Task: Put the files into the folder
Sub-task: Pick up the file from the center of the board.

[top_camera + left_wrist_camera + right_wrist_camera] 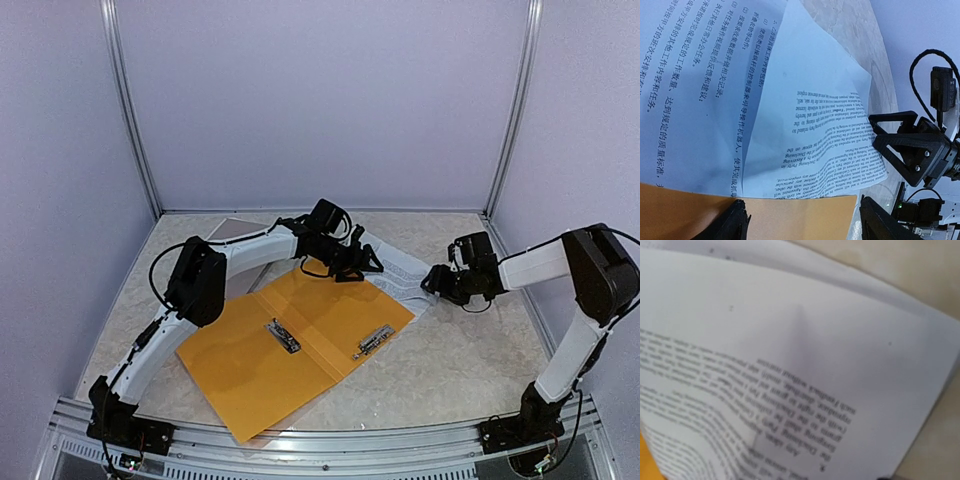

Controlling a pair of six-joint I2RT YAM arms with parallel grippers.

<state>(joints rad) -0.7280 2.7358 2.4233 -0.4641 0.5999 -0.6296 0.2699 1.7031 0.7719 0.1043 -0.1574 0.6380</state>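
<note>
The files [400, 272] are white printed sheets lying at the back right edge of the open orange folder [300, 350], partly overlapping it. In the left wrist view the files [805, 100] are buckled, and the folder [790, 220] fills the bottom edge. My left gripper [358, 263] hovers over the files near the folder's back edge, with its jaws wide open and empty; its fingertips [735, 222] straddle the folder edge. My right gripper [433, 281] is at the files' right edge and is still partly open, closing. It also shows in the left wrist view [900, 145]. The right wrist view shows only blurred paper [790, 365] close up.
Two metal binder clips [283, 335] [373, 341] lie on the folder's inner faces. A grey flat board [235, 232] lies at the back left under my left arm. Pale walls and metal posts [130, 110] enclose the marbled table [470, 360].
</note>
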